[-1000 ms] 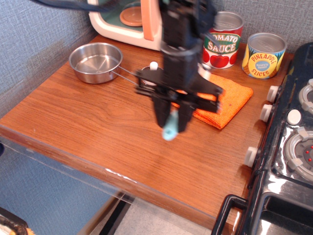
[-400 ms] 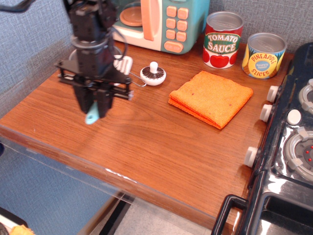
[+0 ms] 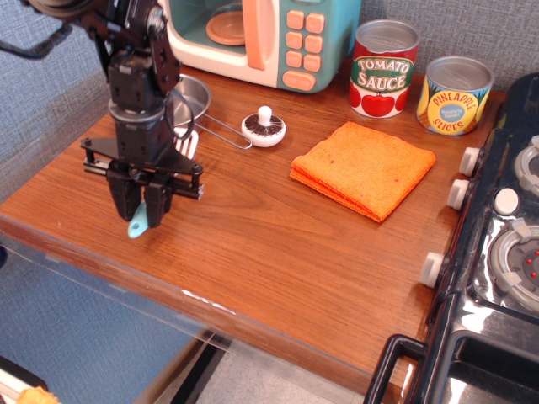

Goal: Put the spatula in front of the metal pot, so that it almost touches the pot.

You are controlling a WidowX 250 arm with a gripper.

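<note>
So from my seat here, the spatula [image 3: 140, 220] is mostly hidden: I can only see the rounded light-blue handle end poking out low on the left side of the counter, near the front edge, plus a bit of the white slotted head [image 3: 190, 145] showing further back. It's held in my gripper at a slant, handle toward the near side, head toward the far side. The metal pot [image 3: 195, 98] sits just behind it at the far left, shiny steel, shallow and round, half covered, with its thin wire loop handle sticking out to the right.
</note>
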